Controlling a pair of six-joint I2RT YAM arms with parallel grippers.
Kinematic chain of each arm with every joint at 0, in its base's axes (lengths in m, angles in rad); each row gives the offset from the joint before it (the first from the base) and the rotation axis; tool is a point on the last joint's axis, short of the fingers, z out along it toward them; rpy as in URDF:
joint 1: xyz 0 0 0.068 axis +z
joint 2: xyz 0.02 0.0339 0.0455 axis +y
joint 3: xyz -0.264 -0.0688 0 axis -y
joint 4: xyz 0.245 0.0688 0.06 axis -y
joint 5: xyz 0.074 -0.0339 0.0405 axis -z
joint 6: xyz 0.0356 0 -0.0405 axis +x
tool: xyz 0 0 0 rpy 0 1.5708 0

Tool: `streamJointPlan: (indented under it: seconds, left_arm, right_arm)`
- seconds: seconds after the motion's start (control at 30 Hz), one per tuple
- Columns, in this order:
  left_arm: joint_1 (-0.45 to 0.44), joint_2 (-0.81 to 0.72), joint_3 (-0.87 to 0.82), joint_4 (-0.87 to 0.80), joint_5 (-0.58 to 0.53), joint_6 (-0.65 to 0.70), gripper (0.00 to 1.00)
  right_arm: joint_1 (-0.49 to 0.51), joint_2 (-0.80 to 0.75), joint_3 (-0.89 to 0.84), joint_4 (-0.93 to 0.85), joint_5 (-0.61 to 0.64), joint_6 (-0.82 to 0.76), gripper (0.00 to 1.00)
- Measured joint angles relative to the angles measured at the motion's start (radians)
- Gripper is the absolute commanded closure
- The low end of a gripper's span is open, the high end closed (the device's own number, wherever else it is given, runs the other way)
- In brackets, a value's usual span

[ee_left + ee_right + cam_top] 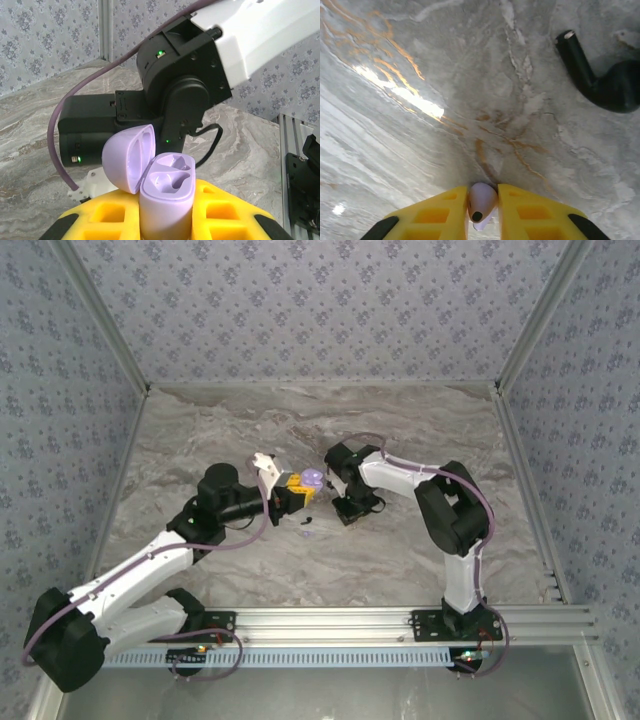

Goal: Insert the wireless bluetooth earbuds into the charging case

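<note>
Now, right gripper [482, 192]: yellow fingers pinched together on a lavender earbud [482, 201], low over the marble table [420, 75].
Earbud axis: long axis runs along the fingers; the rounded end points away from the wrist towards the table, and the end with a dark opening faces back to the camera.
Left gripper [167, 207]: clamped on the body of the lavender charging case [167, 177], just left of the right gripper in the top view.
Case pose: long axis along the fingers, mouth pointing away from the wrist towards the right arm; lid [125, 156] hinged open to the left.
Wells [170, 172]: both bare, so nothing is seated yet.
Black earbud [607, 80]: lying on the table, stem slanting to the near left.
Progress: early, by my judgement. One earbud is picked and the case is open; seating it and fetching the others remain.
</note>
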Motion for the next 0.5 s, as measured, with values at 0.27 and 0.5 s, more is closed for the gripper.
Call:
streamJointPlan:
  seconds: [0.27, 0.5]
  left_arm:
    - [0.000, 0.000, 0.000, 0.000, 0.000, 0.000, 0.91]
    - [0.000, 0.000, 0.000, 0.000, 0.000, 0.000, 0.91]
  right_arm:
    - [-0.004, 0.005, 0.012, -0.008, -0.010, 0.024, 0.57]
    - [-0.012, 0.005, 0.013, -0.002, -0.006, 0.203, 0.61]
